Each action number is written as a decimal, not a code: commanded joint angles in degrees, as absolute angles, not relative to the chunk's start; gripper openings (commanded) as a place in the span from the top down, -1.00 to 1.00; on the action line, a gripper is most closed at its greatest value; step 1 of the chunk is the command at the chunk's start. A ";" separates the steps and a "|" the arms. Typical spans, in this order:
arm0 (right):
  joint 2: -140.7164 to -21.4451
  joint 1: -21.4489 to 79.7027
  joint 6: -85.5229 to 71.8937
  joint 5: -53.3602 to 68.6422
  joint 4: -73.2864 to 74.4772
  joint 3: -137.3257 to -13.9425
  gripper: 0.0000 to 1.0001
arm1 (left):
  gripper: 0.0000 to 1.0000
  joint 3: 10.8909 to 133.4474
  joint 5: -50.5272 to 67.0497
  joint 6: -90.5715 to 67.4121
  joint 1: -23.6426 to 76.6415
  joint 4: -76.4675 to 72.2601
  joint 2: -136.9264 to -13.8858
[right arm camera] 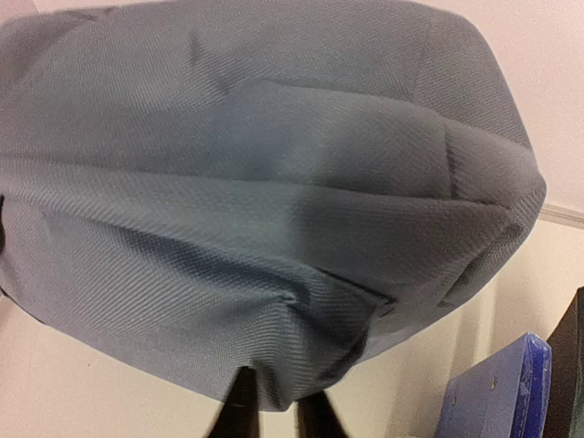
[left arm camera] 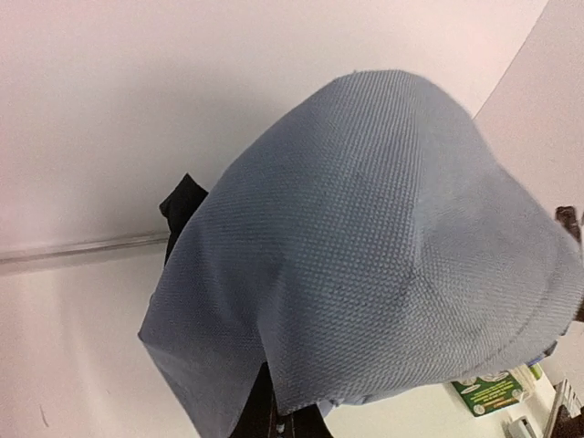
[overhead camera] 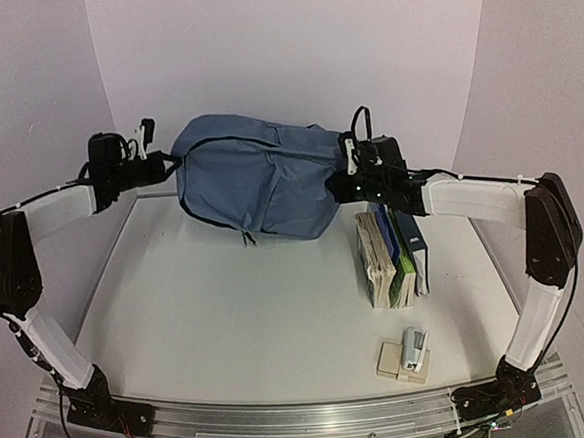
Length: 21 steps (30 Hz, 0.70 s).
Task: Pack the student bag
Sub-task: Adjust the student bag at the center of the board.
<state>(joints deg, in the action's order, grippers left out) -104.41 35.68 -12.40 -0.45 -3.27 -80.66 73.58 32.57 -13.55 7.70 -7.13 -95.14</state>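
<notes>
Currently left hand pinches bag at its 9 o'clock; right hand, slightly parted, at 3 o'clock.

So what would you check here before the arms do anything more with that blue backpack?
1. Left claw shut on the cloth of the student bag: ok.
2. Right claw gripping the bag too: cannot tell. Its fingers stand a little apart, with cloth at their tips.
3. Bag's opening in sight and ready for filling: not ok. No view shows an open zip.
4. Books at hand, on the table by the right claw: ok.
5. Bag settled flat on the table: not ok.
</notes>
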 commanded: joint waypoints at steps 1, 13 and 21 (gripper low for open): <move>-98.06 36.09 -13.47 1.64 -4.32 -78.94 0.25 | 1.00 86.14 33.58 -7.17 7.90 12.19 -86.68; -87.70 36.33 -13.07 6.78 -2.53 -74.05 -0.58 | 1.00 103.13 42.60 -7.42 9.04 30.80 -89.99; -86.61 45.87 -12.96 4.08 -3.31 -73.37 -0.67 | 1.00 113.92 41.15 -6.53 16.78 36.89 -97.05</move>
